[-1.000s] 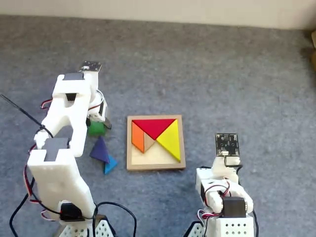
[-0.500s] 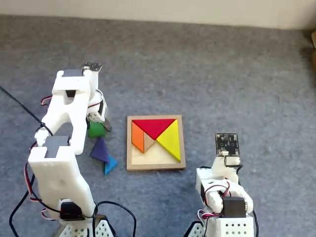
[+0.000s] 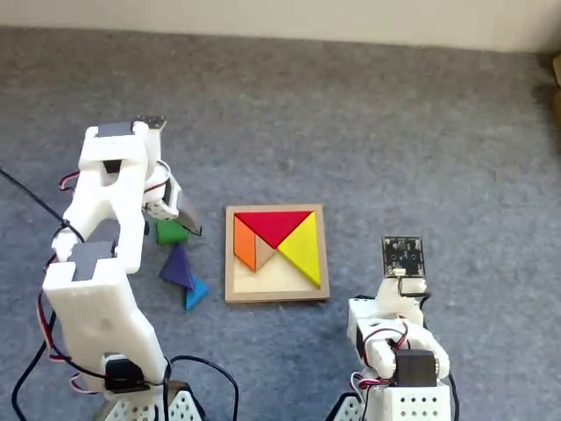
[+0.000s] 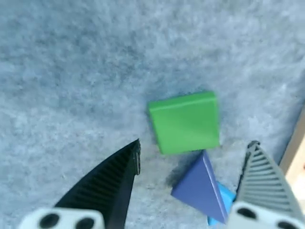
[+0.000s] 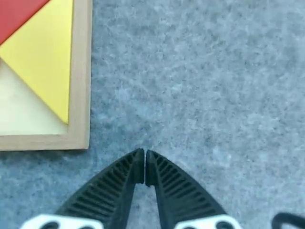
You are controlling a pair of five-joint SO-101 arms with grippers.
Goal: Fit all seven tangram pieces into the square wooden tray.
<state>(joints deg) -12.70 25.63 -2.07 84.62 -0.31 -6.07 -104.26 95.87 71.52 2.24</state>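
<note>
The small dark board [image 3: 402, 255] on the right arm's wrist carries marks too fine for us to read.

The left arm [image 3: 110, 202] stretches forward along the left of the tray, its wrist bent down over the loose pieces. We see the left gripper [image 4: 195, 145] spread wide with nothing in it. The green square [image 4: 185, 121] lies flat on the grey carpet [image 3: 394, 132] just past its tips and apart from both. The right arm [image 3: 399, 346] sits folded near its base. We see the right gripper [image 5: 144, 155] with its jaws pressed together on nothing, above bare carpet near a corner of the tray.

The square wooden tray [image 3: 276, 296] lies between the two arms. It holds four pieces: the red triangle [image 3: 273, 224], the yellow triangle [image 3: 302, 250], the orange piece [image 3: 244, 244] and the small tan triangle [image 3: 263, 256]. Its near strip is bare wood. Three pieces wait on the carpet to the tray's left. These are the green square, the dark blue triangle [image 3: 178, 267] just beside it, and the light blue piece [image 3: 195, 291] touching that triangle's near corner.

Against the earlier high views, the left arm has swung a little away from the tray, but about as much of the green square shows. The pieces and the right arm lie as they did.
</note>
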